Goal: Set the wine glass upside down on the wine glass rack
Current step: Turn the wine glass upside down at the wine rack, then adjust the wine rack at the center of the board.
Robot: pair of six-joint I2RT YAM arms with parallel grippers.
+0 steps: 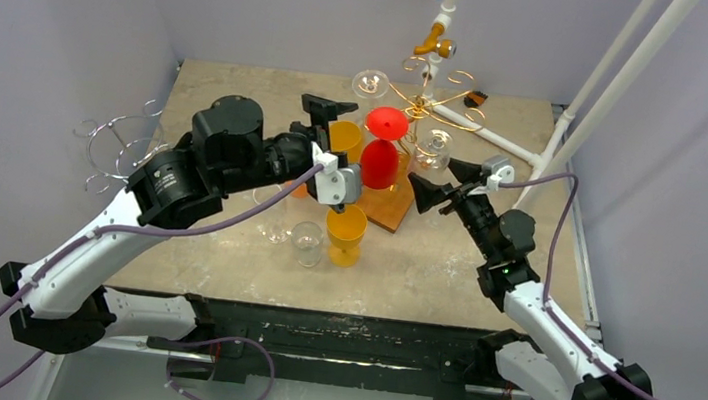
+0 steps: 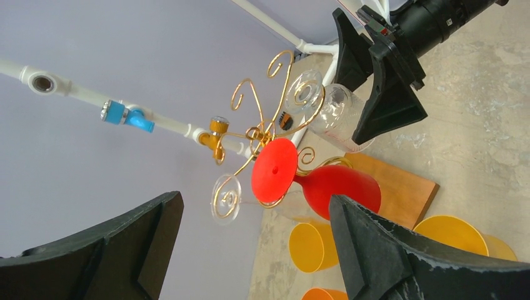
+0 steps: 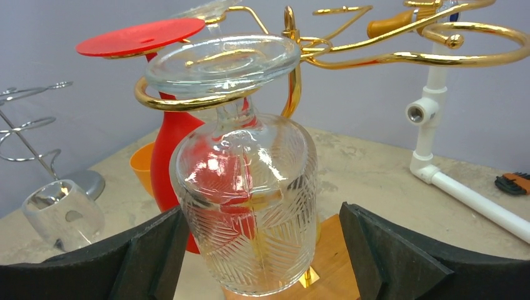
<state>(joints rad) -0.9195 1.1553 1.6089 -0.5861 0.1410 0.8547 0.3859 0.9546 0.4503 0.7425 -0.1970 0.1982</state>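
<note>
Nearest to me, on the table, stand a yellow cup [image 1: 345,231] and a small clear glass [image 1: 306,242].

A little further, the left gripper [image 2: 253,212] is lifted and looks toward the rack. Its jaws are spread wide and there is nothing between them.

At about 4 o'clock from the rack's post, the right gripper [image 1: 441,182] reaches in. Its jaws are also spread wide, one finger [image 3: 147,250] on each side of the wine glass [image 3: 250,187]. I see a gap on both sides, so they do not touch it.

The wine glass hangs on the gold rack [image 3: 400,56], at about 5 o'clock from the post. Its long axis is vertical: the foot is up and lies flat on a gold ring, the stem goes down through that ring, and the mouth of the patterned bowl points down, above the wooden base [image 1: 391,209].

Just beside it, at about 7 o'clock, a red glass [image 1: 383,148] hangs in the same way, foot up. Further back, at about 10 o'clock, one more clear glass [image 1: 371,83] is on the rack. Behind all of this rises a white pipe [image 1: 444,14].
</note>
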